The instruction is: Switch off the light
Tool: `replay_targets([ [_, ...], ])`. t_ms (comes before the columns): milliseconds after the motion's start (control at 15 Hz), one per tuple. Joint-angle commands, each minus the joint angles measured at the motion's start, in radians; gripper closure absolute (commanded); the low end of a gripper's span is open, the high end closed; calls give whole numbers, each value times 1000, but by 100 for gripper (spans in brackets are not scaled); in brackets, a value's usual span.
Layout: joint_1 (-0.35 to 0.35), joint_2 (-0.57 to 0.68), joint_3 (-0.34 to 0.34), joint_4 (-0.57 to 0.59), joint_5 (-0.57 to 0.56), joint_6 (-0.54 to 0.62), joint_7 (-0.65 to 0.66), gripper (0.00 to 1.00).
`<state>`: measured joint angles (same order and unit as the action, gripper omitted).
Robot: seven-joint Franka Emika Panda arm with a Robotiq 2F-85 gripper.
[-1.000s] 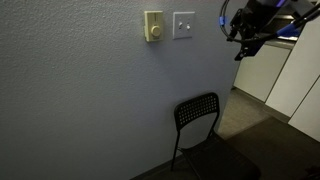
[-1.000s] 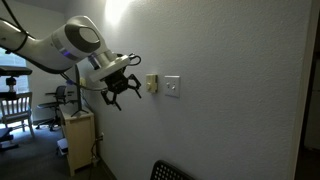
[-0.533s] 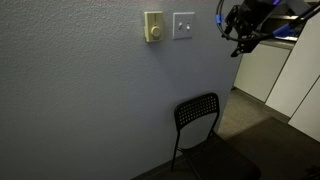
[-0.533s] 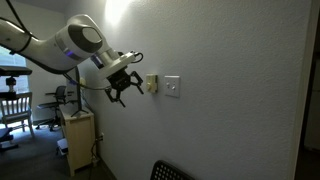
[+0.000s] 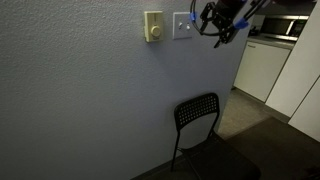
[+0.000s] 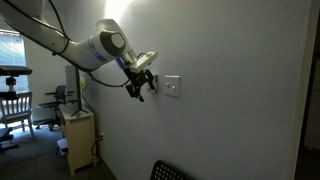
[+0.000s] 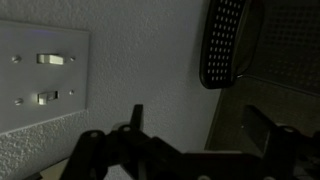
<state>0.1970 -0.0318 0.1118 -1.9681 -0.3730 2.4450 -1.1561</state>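
Switch plate [image 5: 183,25], white and square, is fixed high on a grey textured wall [image 5: 80,100], just beside a cream upright box with a round dial [image 5: 153,26]. The gripper [image 5: 214,30] hangs just beside the plate, on the side away from the box; whether it touches cannot be told. In an exterior view the gripper [image 6: 143,88] is close to the wall next to the plate [image 6: 172,87]. The wrist view shows the plate [image 7: 45,70] with 2 small levers and the dark fingers [image 7: 137,118] spread apart, gripping nothing. A black perforated chair [image 5: 197,115] stands below.
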Motion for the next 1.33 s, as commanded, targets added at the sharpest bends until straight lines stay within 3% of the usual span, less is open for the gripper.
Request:
replay_targets([
  [0, -17, 127, 16, 181, 2, -38, -156, 0],
  [400, -9, 237, 0, 351, -162, -6, -62, 0],
  [867, 0, 306, -16, 385, -210, 96, 204, 0],
  [1267, -12, 304, -3, 367, -216, 120, 259, 0],
])
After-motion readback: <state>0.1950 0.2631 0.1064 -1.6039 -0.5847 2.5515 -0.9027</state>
